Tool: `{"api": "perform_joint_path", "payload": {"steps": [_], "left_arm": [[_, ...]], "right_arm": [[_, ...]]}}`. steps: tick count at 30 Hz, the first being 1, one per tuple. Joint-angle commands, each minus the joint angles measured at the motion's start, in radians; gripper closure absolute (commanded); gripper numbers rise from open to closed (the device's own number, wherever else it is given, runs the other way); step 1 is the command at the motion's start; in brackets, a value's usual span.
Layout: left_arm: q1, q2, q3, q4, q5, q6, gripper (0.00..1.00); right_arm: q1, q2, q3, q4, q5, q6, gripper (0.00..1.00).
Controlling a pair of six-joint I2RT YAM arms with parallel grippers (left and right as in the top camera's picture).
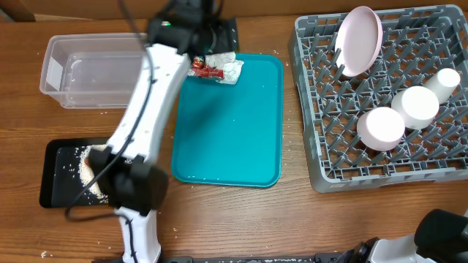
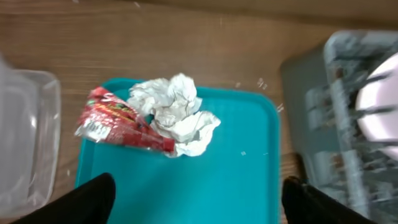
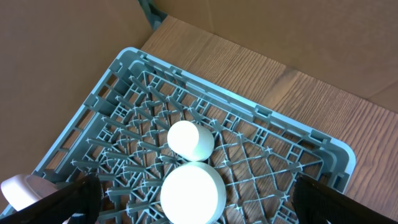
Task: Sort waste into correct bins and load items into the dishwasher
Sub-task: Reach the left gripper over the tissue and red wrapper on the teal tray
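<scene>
My left arm (image 1: 159, 77) is white between bulky black joints, a black cable (image 1: 149, 79) alongside; my left tool (image 2: 198, 190) has black fingers (image 2: 93, 199).

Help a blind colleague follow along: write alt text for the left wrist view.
A crumpled white napkin and a red-and-white wrapper lie touching on the teal tray, beyond the open pincer. Clear tub left, grey rack right.

a crumpled white napkin (image 2: 177, 112) and a red-and-white wrapper (image 2: 118, 121) lie touching at the far end of the teal tray (image 2: 236, 180), the wrapper on the left. a clear tub (image 2: 28, 137) sits just left of the tray, a blurred grey rack (image 2: 323, 124) to its right.
</scene>
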Motion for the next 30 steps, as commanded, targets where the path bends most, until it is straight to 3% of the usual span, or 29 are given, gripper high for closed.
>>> {"api": "perform_joint_path", "payload": {"steps": [1, 4, 13, 18, 21, 23, 27, 30], "left_arm": [[-0.028, 0.111, 0.000, 0.031, -0.032, 0.138, 0.13], [-0.041, 0.178, 0.000, 0.082, -0.031, 0.187, 0.00], [-0.072, 0.291, 0.000, 0.157, -0.084, 0.415, 0.00], [-0.100, 0.338, 0.000, 0.135, -0.140, 0.605, 0.00], [-0.103, 0.361, 0.000, 0.140, -0.133, 0.607, 0.00], [-0.103, 0.370, 0.000, 0.144, -0.140, 0.608, 0.07], [-0.103, 0.375, 0.000, 0.140, -0.167, 0.607, 0.35], [-0.103, 0.376, 0.000, 0.135, -0.166, 0.608, 0.42]], "right_arm": [[0.001, -0.005, 0.004, 0.004, 0.002, 0.008, 0.00], [0.001, -0.005, 0.004, 0.004, 0.002, 0.008, 0.00], [0.001, -0.005, 0.004, 0.004, 0.002, 0.008, 0.00], [0.001, -0.005, 0.004, 0.004, 0.002, 0.008, 0.00], [0.001, -0.005, 0.004, 0.004, 0.002, 0.008, 0.00], [0.001, -0.005, 0.004, 0.004, 0.002, 0.008, 0.00], [0.001, -0.005, 0.004, 0.004, 0.002, 0.008, 0.00], [0.001, -0.005, 0.004, 0.004, 0.002, 0.008, 0.00]]}}
